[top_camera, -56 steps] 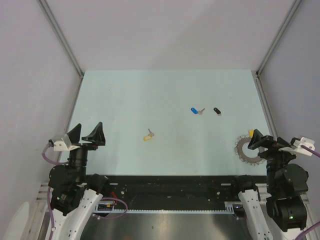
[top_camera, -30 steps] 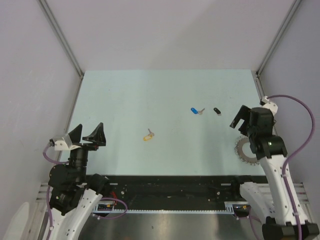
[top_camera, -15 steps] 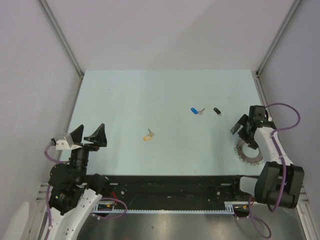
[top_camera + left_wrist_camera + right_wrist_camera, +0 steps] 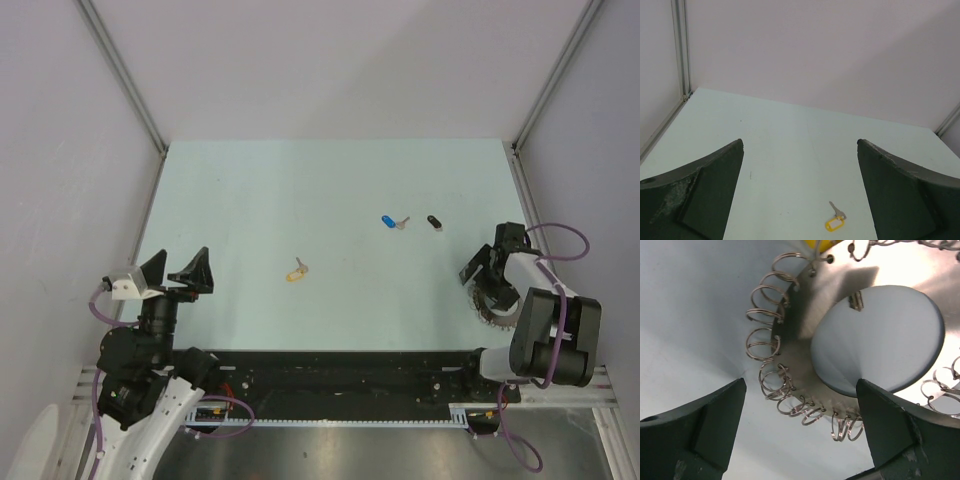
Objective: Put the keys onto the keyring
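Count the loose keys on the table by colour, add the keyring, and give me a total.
Yellow key: 1
Blue key: 1
Black key: 1
Keyring: 1
Total: 4
Not counted: a yellow scrap at the ring's edge, too little showing to tell.

keyring (image 4: 802, 345): brushed silvery metal plate with a dull sheen; thin shiny wire coils round its rim
yellow key (image 4: 835, 223): plastic-looking head, silvery metal blade
counter (image 4: 300, 190): pale, smooth, matt
my right pincer (image 4: 801, 390): dark, matt, plastic by the look
my left pincer (image 4: 800, 150): same dark matt, scuffed grey on the inner faces
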